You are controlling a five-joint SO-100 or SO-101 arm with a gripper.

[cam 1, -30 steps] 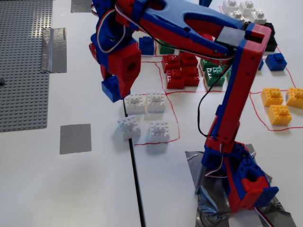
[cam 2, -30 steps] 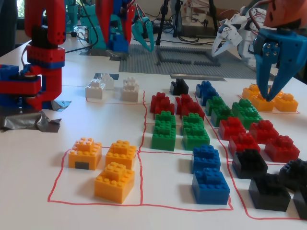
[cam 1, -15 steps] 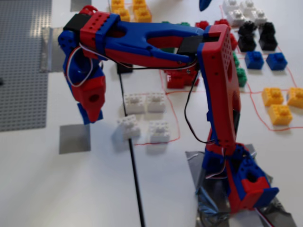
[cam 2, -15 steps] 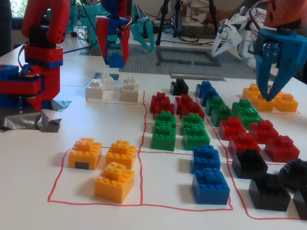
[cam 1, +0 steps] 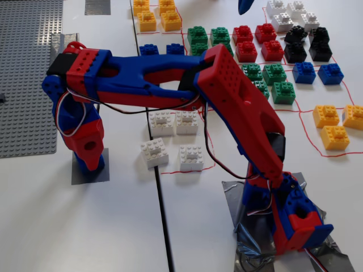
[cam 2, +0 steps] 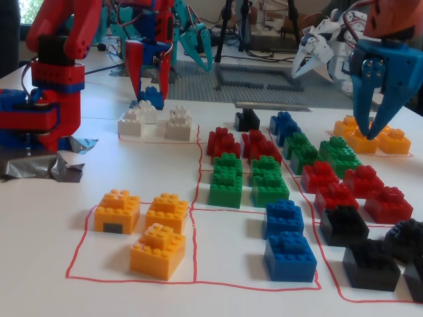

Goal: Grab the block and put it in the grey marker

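Gripper (cam 1: 91, 165) is now lowering onto the grey marker (cam 1: 102, 173) at 9 o'clock of the white bricks (cam 1: 173, 122), having swung over from them, jaws clenching the block (cam 2: 151, 97), so I'm nearly releasing.

Arm (cam 1: 170, 85) is red and blue all over, tabletop (cam 1: 113, 226) plain white with thin red outlines. The block (cam 2: 151, 97) is bright blue, the grey marker (cam 1: 85, 174) dull grey, baseplate (cam 1: 25, 73) studded grey, white bricks (cam 1: 173, 122) nearby.
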